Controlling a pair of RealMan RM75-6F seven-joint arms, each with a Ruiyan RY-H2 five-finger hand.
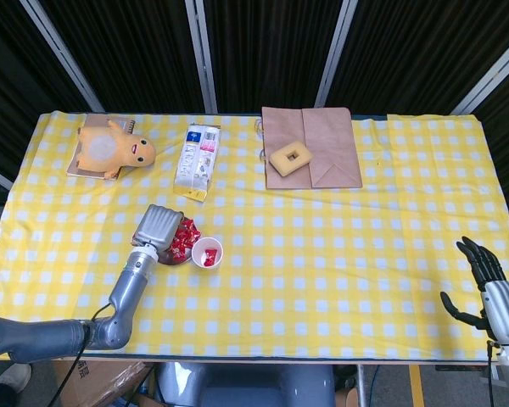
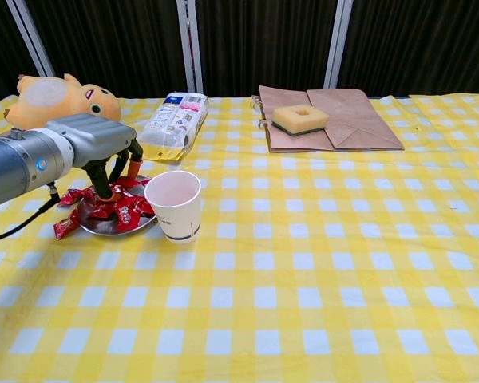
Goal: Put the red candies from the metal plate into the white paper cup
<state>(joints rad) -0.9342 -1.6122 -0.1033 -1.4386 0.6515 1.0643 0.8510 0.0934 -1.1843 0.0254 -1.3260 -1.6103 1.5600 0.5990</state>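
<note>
The metal plate (image 2: pixel 94 228) (image 1: pixel 166 259) holds a heap of red candies (image 2: pixel 124 211) (image 1: pixel 183 238). Just right of it stands the white paper cup (image 2: pixel 174 204), and the head view shows red candies inside the cup (image 1: pixel 207 252). My left hand (image 2: pixel 96 144) (image 1: pixel 157 227) hangs over the plate, left of the cup, with its fingertips (image 2: pixel 110 191) pointing down at the heap. Whether a candy is pinched between them is hidden. My right hand (image 1: pixel 483 280) is over the table's front right corner, fingers spread, holding nothing.
One red candy (image 2: pixel 64 227) lies on the cloth left of the plate. At the back are a yellow plush toy (image 2: pixel 56 104), a snack packet (image 2: pixel 174 121) and a brown paper bag (image 2: pixel 343 120) with a sponge (image 2: pixel 300 119) on it.
</note>
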